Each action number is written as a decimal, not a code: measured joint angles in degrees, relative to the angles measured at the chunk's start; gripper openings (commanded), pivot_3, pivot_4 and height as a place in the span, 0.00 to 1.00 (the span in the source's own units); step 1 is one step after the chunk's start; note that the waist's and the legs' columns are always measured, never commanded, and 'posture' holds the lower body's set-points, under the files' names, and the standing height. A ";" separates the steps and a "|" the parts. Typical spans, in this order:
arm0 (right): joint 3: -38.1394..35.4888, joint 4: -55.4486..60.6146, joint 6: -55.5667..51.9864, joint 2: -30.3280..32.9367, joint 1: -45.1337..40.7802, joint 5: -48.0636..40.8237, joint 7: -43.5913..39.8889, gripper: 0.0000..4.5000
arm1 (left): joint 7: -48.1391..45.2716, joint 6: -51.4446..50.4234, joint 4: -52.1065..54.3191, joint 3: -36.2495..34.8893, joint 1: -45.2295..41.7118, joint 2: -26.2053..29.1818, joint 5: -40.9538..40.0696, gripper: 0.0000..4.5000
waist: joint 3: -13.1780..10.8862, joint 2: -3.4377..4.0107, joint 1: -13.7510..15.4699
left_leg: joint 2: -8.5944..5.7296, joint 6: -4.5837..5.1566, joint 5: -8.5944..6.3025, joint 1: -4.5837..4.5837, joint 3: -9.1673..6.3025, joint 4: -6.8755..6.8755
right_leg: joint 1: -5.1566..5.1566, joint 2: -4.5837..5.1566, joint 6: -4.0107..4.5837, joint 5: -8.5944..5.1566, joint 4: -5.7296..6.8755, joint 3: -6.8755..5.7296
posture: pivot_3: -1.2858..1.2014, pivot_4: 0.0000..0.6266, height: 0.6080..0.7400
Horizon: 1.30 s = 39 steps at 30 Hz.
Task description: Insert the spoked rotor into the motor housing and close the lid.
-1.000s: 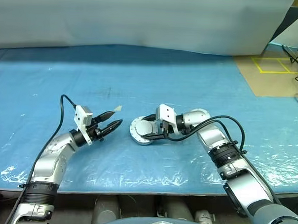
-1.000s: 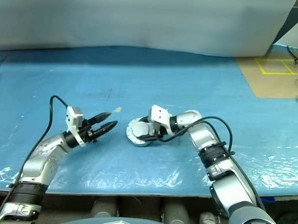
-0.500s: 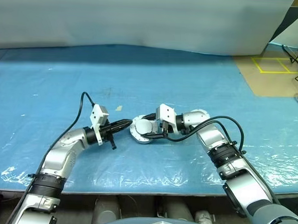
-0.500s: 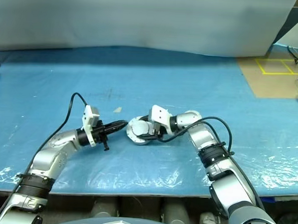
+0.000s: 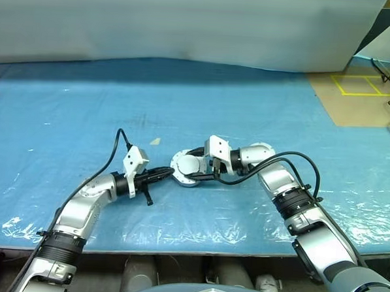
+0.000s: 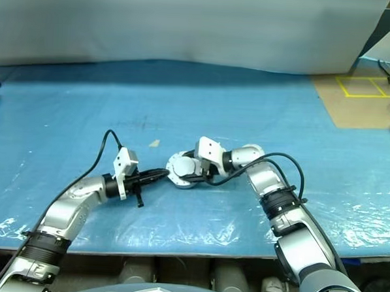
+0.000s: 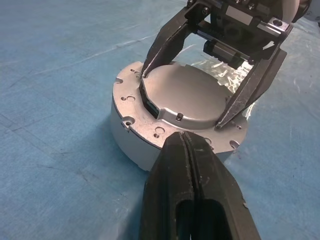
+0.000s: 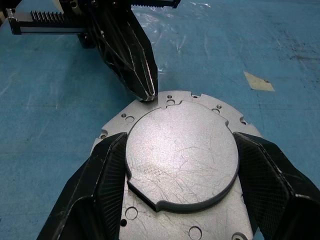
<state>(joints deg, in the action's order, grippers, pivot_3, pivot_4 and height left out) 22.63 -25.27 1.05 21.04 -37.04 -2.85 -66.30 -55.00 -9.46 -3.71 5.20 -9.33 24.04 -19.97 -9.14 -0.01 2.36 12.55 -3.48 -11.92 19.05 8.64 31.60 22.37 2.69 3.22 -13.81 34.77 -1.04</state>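
Observation:
The motor housing [image 7: 131, 144] sits on the blue sheet in the middle of the table, with its lid [image 7: 186, 96] lying flat on top, plain silver side up. My right gripper [image 8: 181, 141] straddles the lid from the right, and its two black fingers [image 8: 107, 175] press against opposite edges of the raised disc. My left gripper [image 5: 169, 174] comes in low from the left, shut with nothing in it. Its tips [image 8: 146, 92] touch the housing's flange [image 8: 210, 222]. The spoked rotor is hidden.
A small beige scrap [image 5: 155, 142] lies on the sheet just behind the left gripper. A brown board with yellow tape [image 5: 358, 96] lies at the far right. The crinkled sheet's front edge [image 5: 177, 240] runs close below both arms.
My left gripper has shut and swung right and down, from well left of the housing to its rim. The right gripper and the housing have stayed put.

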 measured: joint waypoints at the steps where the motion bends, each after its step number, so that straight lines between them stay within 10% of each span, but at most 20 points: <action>1: 0.00 -0.02 -0.02 0.01 -0.04 0.00 0.00 0.66 | 0.05 0.39 -0.30 0.04 -0.12 -0.28 0.13 0.00 | 0.00 0.00 0.00 | -0.02 0.00 0.00 0.00 0.00 0.00 | 0.00 0.01 -0.02 -0.01 0.00 0.00 | 0.52 0.24 1.00; 7: 0.02 -0.31 -0.02 0.11 -0.18 0.00 0.00 0.66 | 0.55 2.89 -2.51 0.41 -1.33 -2.19 1.23 0.00 | 0.03 0.00 0.02 | -0.09 0.00 0.00 -0.01 0.00 -0.10 | 0.00 0.06 -0.08 -0.04 0.00 0.00 | 0.52 0.24 1.00; 12: -0.18 1.69 -0.92 1.74 0.71 -0.02 -1.19 1.00 | 0.81 3.20 -2.23 1.06 -1.48 -2.57 1.69 0.00 | 0.08 0.04 0.40 | -0.13 0.00 0.00 0.04 0.00 -0.20 | 0.00 0.09 -0.10 -0.06 -0.08 0.00 | 0.52 0.24 1.00; 39: -15.04 16.30 -46.00 11.65 4.29 -16.04 3.51 1.00 | 0.87 4.63 -2.67 0.86 -1.83 -2.18 1.77 0.00 | 0.03 -0.02 0.61 | -0.55 -0.21 0.17 0.94 -0.06 -0.25 | 0.79 0.06 -0.11 0.06 -0.04 -0.06 | 0.52 0.24 1.00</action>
<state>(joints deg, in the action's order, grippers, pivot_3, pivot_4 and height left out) 7.59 -8.97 -44.96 32.69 -32.74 -18.89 -62.79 -54.13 -4.83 -6.37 6.06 -11.17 21.85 -18.20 -9.11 -0.03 2.97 12.00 -3.69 -11.75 20.00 8.58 31.36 23.16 2.75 3.11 -13.75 34.73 -1.11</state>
